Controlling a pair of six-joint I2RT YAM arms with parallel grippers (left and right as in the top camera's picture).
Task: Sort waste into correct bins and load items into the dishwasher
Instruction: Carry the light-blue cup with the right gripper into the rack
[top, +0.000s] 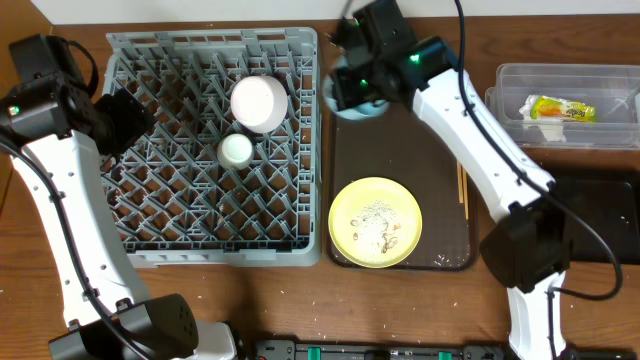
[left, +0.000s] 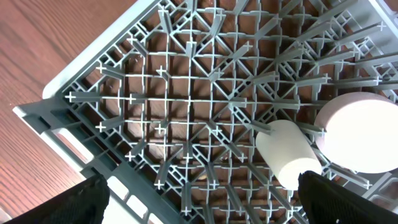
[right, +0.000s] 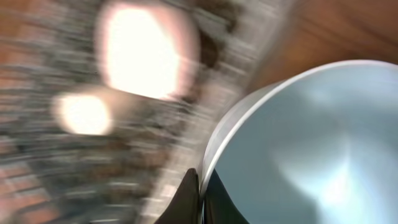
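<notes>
Right gripper (right: 199, 190) clamped on the rim of the light blue bowl (right: 311, 143), at the far end of the brown tray (top: 440, 150) just beside the grey rack (top: 140, 200); can't tell if the bowl is lifted, since the wrist view is blurred. Left gripper (left: 202, 193) has its jaws wide apart, holding nothing, above the rack's left side. White bowl (top: 259, 103) and small white cup (top: 236, 150) are in the rack, yellow plate (top: 375, 222) with crumbs (top: 380, 228) is on the tray, and the snack packet (top: 560, 108) is in the clear tub (top: 520, 135).
</notes>
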